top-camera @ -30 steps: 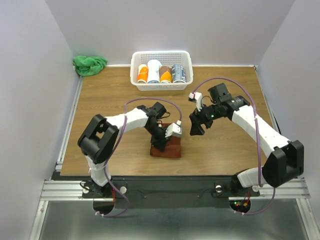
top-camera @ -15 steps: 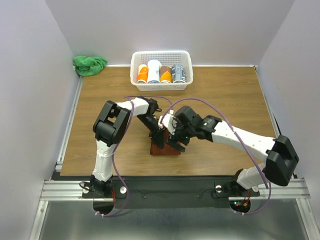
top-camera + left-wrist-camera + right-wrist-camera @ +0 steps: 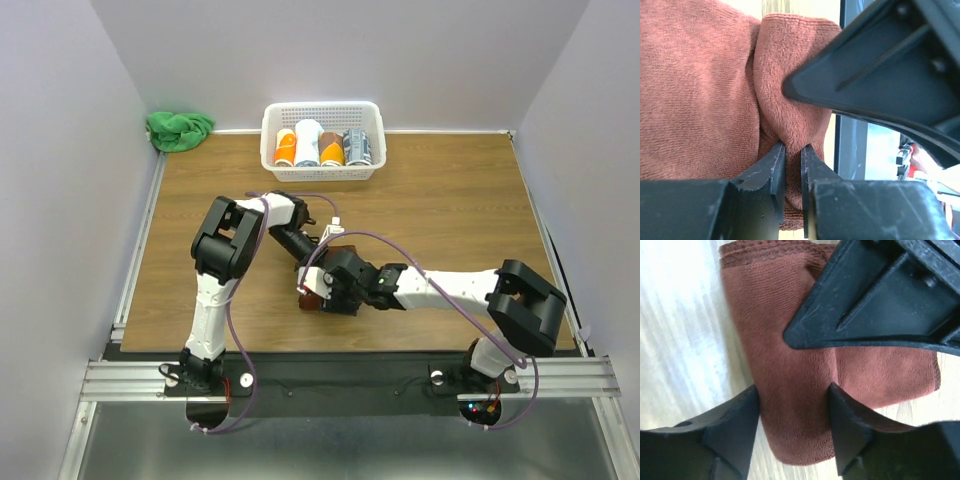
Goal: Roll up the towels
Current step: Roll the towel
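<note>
**Both claws on the reddish-brown towel at the front of the bench**

The reddish-brown towel (image 3: pixel 700 100) lies folded on the wooden bench (image 3: pixel 450 200), near the front edge and about midway between the two arm bases. The left claw (image 3: pixel 792 150) is nearly closed, pinching a raised fold of this towel between its fingertips. The right claw (image 3: pixel 792 395) is open, with one jaw on each side of a thick ridge of the same towel; its pads show no clear squeeze on the cloth. The bright green towel (image 3: pixel 180 130) sits crumpled in the far left corner. A white basket (image 3: pixel 322 108) at the far edge holds four rolled towels side by side.
</note>
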Tool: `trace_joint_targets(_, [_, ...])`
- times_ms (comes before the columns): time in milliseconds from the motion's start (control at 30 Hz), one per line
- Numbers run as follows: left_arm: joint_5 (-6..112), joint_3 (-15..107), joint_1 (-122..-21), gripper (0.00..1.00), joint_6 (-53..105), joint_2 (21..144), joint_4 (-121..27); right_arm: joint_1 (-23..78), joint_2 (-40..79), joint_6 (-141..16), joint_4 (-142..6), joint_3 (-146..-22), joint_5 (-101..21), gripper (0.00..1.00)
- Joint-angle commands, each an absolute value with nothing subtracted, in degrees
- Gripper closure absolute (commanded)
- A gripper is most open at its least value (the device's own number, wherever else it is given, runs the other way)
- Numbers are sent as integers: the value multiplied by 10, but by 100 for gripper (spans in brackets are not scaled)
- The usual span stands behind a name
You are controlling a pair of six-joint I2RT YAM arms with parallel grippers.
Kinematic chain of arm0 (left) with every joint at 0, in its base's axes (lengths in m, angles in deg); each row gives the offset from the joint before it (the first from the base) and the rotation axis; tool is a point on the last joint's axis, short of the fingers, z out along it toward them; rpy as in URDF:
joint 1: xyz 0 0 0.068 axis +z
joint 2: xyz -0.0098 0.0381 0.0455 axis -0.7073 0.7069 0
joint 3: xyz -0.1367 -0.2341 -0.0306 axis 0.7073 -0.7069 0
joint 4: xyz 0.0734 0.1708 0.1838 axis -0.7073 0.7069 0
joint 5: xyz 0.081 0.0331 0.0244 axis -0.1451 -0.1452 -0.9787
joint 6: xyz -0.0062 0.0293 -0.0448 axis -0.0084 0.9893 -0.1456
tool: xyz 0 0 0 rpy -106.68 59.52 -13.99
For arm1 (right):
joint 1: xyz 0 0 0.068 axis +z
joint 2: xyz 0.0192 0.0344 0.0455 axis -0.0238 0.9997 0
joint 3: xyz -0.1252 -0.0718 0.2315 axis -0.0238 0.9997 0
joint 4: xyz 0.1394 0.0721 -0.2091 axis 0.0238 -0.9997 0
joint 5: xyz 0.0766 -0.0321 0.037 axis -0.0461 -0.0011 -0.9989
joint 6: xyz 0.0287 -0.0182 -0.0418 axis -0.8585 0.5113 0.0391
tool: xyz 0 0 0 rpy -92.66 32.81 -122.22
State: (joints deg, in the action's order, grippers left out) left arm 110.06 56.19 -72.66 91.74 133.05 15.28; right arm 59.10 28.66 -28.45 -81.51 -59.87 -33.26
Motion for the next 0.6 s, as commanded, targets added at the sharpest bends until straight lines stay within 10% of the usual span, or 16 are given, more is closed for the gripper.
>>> trace_joint_targets(0, [951, 559, -710, 81, 975, 1366, 78, 596, 309, -266, -756, -579, -335, 56])
trace_joint_targets(200, [973, 535, -688, 62, 968, 1312, 68, 591, 304, -271, -760, -564, -404, 100])
trace_joint_targets(567, [1003, 529, -578, 34, 1050, 1203, 189, 524, 324, -290, -882, -613, -593, 99])
